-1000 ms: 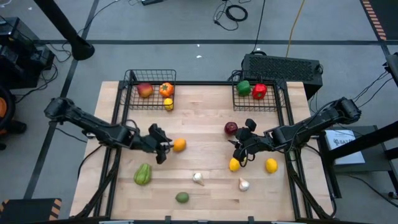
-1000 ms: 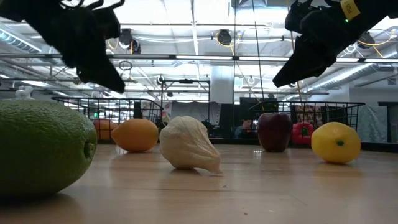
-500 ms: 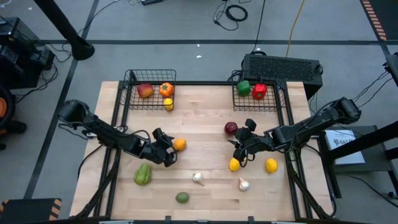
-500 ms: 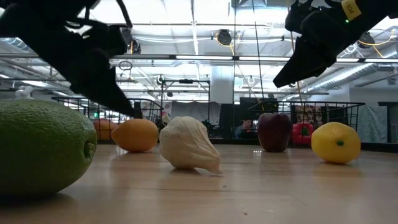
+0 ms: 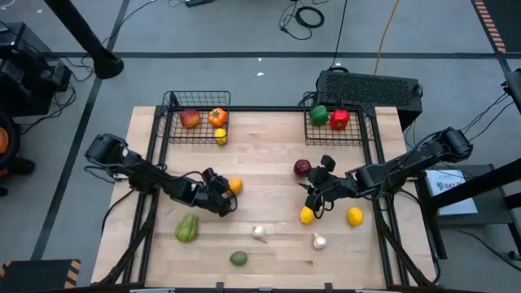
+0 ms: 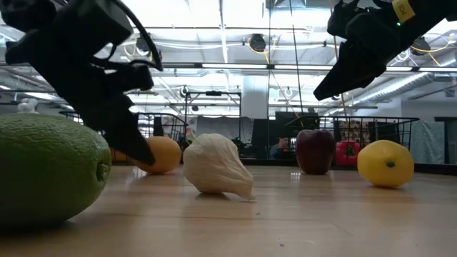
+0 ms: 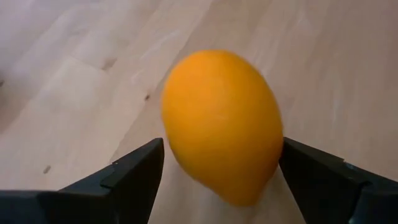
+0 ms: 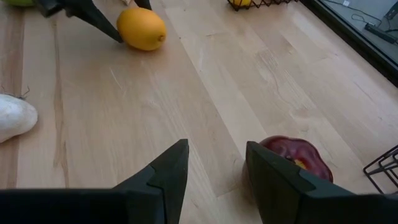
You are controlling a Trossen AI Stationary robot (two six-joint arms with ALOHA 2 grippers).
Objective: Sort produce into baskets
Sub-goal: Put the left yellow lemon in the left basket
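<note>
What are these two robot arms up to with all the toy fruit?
They are sorting toy produce into two wire baskets at the back of the table. The left gripper is down at the table with its fingers spread on either side of an orange citrus, not yet closed on it. The right gripper hovers above the table near a dark red apple, holding nothing. The left basket and right basket each hold a few pieces; several others lie loose.

Left claw lowered to the table, opened wide, now flanking the orange citrus
</note>
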